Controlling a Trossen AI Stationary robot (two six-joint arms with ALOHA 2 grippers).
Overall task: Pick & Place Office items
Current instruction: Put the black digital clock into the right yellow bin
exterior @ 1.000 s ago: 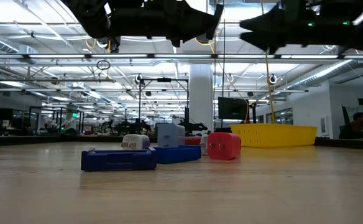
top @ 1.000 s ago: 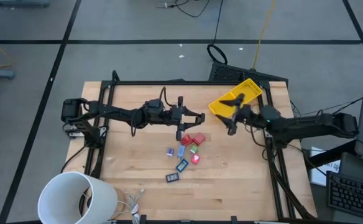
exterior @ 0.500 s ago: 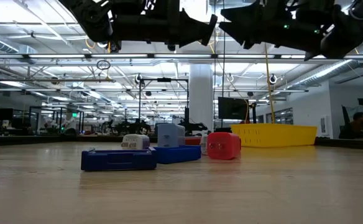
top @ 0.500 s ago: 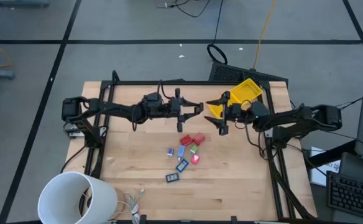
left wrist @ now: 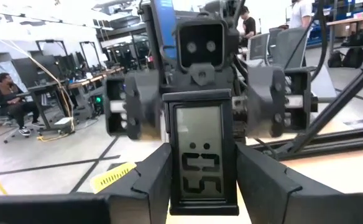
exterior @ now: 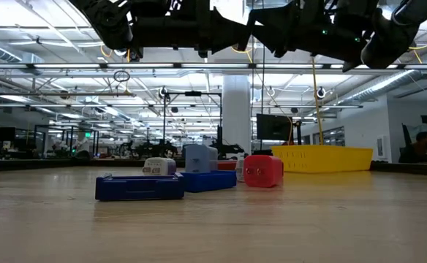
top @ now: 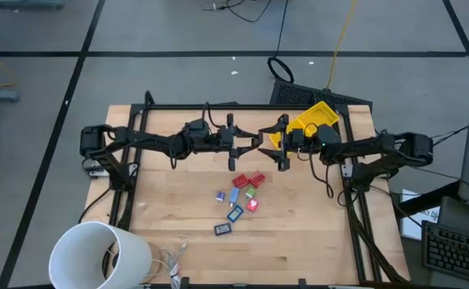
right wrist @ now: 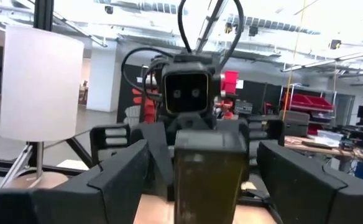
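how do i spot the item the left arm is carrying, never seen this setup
Look above the middle of the wooden table, where the two arms meet. The left claw grips a black-framed rectangle with a grey digit display, held off the table, unlike the loose pieces lying below.

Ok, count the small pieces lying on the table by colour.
Red blocks: 2
Blue pieces: 3
Black-framed piece: 1
Green bit: 1
Pink-red bit: 1
Total: 8
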